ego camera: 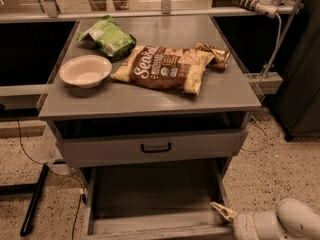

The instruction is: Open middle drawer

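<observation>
The middle drawer (200, 145) is a grey front with a small black bar handle (155, 147), just below the cabinet top. It stands a little out from the frame, with a dark gap above it. Below it the bottom drawer (150, 196) is pulled far out and shows a bare grey floor. My gripper (222, 211) is at the lower right, at the right front corner of the bottom drawer, below and to the right of the black handle. Its white arm (280, 224) comes in from the right edge.
On the cabinet top (150, 96) lie a white bowl (85, 70), a green bag (107, 36), a brown chip bag (165, 68) and a small gold wrapper (212, 54). A black leg and cables (35, 204) are on the speckled floor at left. A dark cabinet (300, 84) stands at right.
</observation>
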{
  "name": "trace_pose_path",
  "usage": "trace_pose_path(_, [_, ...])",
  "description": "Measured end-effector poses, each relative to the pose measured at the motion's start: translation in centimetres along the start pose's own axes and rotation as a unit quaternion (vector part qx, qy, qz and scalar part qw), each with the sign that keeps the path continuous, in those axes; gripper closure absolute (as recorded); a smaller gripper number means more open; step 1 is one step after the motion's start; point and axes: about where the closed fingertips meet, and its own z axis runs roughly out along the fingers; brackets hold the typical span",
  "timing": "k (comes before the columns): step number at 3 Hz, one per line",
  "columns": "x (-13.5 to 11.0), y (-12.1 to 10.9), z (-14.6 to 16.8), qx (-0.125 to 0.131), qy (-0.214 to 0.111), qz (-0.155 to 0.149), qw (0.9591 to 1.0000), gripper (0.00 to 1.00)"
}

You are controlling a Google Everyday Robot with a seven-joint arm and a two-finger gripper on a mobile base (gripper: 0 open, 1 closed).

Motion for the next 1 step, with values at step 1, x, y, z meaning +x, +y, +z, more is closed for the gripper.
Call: trace_pose_path(1, [0.0, 0.0, 0.0, 0.0, 0.0, 0.0, 1.0, 0.0])
